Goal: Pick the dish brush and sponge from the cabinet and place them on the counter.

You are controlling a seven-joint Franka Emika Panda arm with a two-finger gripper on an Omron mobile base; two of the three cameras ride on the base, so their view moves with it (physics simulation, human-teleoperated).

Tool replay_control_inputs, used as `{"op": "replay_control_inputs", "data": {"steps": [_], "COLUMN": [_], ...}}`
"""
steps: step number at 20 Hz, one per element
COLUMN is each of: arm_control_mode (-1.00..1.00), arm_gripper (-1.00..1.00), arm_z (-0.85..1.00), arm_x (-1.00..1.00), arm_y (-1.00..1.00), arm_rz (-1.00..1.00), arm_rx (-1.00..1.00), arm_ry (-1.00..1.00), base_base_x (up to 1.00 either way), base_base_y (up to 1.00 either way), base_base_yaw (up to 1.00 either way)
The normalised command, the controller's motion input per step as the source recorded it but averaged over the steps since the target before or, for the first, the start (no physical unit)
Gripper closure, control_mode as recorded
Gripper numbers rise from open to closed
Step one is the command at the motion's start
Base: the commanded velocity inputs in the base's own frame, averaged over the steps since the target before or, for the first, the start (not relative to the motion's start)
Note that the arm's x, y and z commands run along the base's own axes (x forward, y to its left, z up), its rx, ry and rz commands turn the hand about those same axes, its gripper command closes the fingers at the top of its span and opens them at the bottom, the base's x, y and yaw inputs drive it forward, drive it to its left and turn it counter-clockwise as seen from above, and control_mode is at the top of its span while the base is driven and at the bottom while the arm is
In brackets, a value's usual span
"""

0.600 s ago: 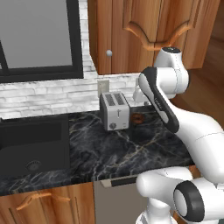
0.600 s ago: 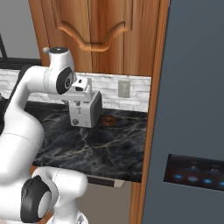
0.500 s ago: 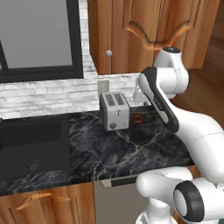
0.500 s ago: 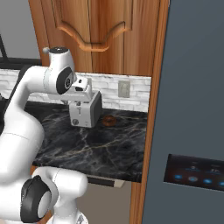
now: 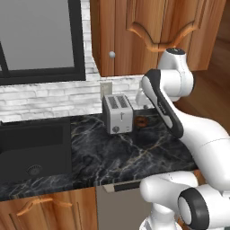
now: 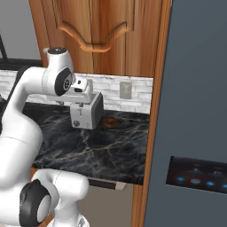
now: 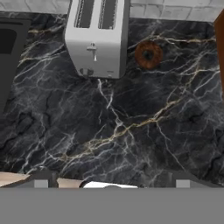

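My jaws stand wide apart, holding nothing, looking down at the counter. Cabinet door shut; dish brush and sponge presumably behind it, unseen.

Handling, my guess: brush light and stiff, take it mid-handle; sponge light and soft, pinch across its narrow sides, gently.

Left base view gives the grey knob at the door's lower left corner and the sink at the counter's left end. Hand view gives the toaster by the back edge, a brown ring just beside it
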Motion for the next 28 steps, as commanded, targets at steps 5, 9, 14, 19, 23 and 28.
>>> {"op": "replay_control_inputs", "data": {"steps": [5, 9, 14, 19, 23, 28], "arm_control_mode": [-1.00, -1.00, -1.00, -1.00, -1.00, -1.00], "arm_gripper": [-1.00, -1.00, -1.00, -1.00, -1.00, -1.00], "arm_z": [0.17, 0.25, 0.21, 0.24, 0.14, 0.13], "arm_x": [-0.16, -0.12, -0.05, -0.11, -0.27, -0.34], "arm_y": [0.26, 0.14, 0.12, 0.16, 0.13, 0.19], "arm_rz": [0.00, 0.00, 0.00, 0.00, 0.00, 0.00], "arm_rx": [0.00, 0.00, 0.01, 0.04, 0.07, 0.02], "arm_ry": [-0.14, -0.19, -0.21, -0.21, -0.18, -0.19], "base_base_x": [0.00, 0.00, 0.00, 0.00, 0.00, 0.00], "base_base_y": [0.00, 0.00, 0.00, 0.00, 0.00, 0.00], "base_base_yaw": [0.00, 0.00, 0.00, 0.00, 0.00, 0.00]}}
